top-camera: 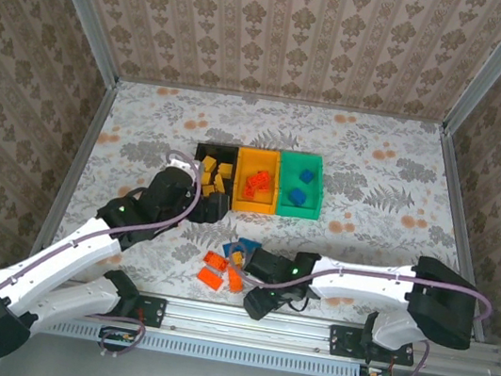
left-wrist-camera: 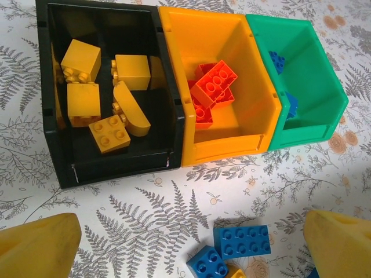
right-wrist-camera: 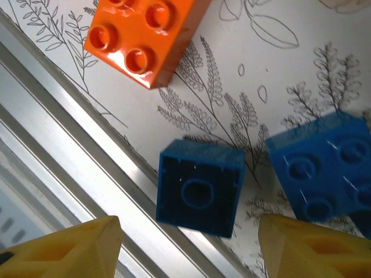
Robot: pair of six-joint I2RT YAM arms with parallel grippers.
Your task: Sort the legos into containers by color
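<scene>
The left arm (top-camera: 69,250) and right arm (top-camera: 360,282) are white-shelled with black joints, each carrying 1 lilac cable. Fingers (left-wrist-camera: 37,246) are blunt yellow wedges.

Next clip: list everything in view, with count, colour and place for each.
black bin: one, black, left end of the joined row
yellow-orange bin: one, yellow-orange, middle of the row
green bin: one, green, right end
yellow bricks: at least five, yellow, in the black bin
red-orange bricks: at least two, red-orange, in the yellow-orange bin
blue bricks: two, blue, in the green bin
loose blue bricks: at least two, blue, on the table in front of the bins
upturned blue brick: one, blue, hollow side up, between the right fingers
loose red-orange bricks: about three, red-orange, near the front rail
table: one, fern-patterned
left gripper: open, in front of the bins
right gripper: open, over the loose bricks
</scene>
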